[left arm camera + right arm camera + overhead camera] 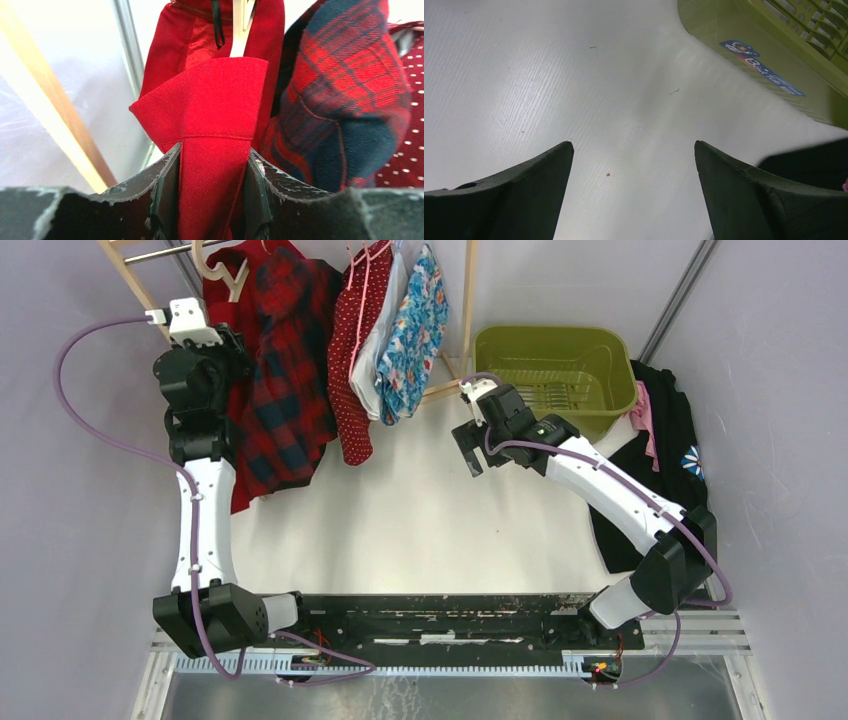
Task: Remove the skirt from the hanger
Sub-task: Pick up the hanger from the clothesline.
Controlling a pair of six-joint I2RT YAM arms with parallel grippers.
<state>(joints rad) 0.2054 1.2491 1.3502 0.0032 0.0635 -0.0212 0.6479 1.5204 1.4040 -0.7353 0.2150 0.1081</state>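
the left jaws pinch a fold of the skirt (215,115), which runs straight ahead of them to the hanger (242,30); the right jaws gape empty, well apart

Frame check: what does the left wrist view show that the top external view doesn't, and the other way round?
Only the left wrist view: the left jaws pinched on a fold of the red skirt, and a black loop by the white hanger. Only the top external view: the right jaws open above the table, the green basket, the floral garment, the dark clothes heap. Both: skirt, hanger, plaid garment, dotted garment, wooden rack post.
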